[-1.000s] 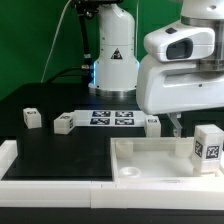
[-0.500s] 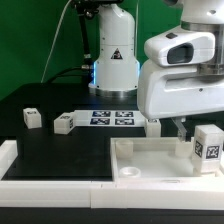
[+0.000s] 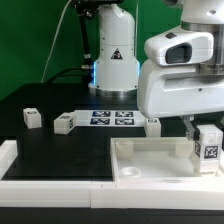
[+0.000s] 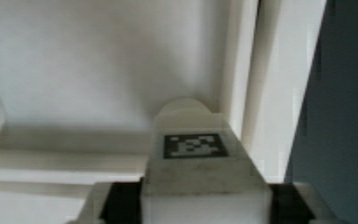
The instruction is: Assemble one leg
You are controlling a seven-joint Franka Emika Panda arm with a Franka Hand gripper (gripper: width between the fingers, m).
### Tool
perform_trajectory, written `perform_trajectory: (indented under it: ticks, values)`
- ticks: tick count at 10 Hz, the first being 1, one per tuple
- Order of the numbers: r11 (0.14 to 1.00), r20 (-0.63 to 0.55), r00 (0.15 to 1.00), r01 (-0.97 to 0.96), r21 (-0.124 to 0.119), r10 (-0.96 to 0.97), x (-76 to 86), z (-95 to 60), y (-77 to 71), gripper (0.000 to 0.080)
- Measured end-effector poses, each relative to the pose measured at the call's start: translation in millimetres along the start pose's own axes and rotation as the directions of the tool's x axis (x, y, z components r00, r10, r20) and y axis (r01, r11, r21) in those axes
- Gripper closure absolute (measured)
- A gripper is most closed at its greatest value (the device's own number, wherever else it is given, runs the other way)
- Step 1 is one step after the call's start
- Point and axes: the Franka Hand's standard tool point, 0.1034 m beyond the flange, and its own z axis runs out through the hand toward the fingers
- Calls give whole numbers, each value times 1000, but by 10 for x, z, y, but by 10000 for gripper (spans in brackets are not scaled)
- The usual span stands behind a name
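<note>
A white leg (image 3: pixel 209 141) with a square marker tag stands at the exterior view's right, over the big white panel (image 3: pixel 150 160). My gripper (image 3: pixel 203 132) has come down around it, with one finger (image 3: pixel 190 128) showing beside it. In the wrist view the same leg (image 4: pixel 197 165) fills the space between my gripper's (image 4: pixel 197 205) two dark pads, which touch both its sides. Its tag faces the camera. The white panel (image 4: pixel 87 80) lies beneath it.
Three more white legs lie on the black table: one (image 3: pixel 32 117) at the exterior view's left, one (image 3: pixel 64 124) beside the marker board (image 3: pixel 112 118), one (image 3: pixel 152 124) at that board's other end. The robot's base (image 3: pixel 115 60) stands behind.
My gripper has come down a little and closed on the leg. The leg has stayed almost in place.
</note>
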Motion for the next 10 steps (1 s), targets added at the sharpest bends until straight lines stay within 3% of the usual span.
perform_trajectory:
  ticks: [1,4,6,8,10]
  values:
    - [990,1,990,-144,11,144,-2,2,-20,508]
    - [837,-26,837,-545,47,547,0,15,-62,508]
    - [663,-14,664,-746,60,748,12,19,-76,507]
    - [435,-7,436,-898,61,900,20,23,-100,506]
    - [327,3,328,-943,64,945,22,25,-119,496]
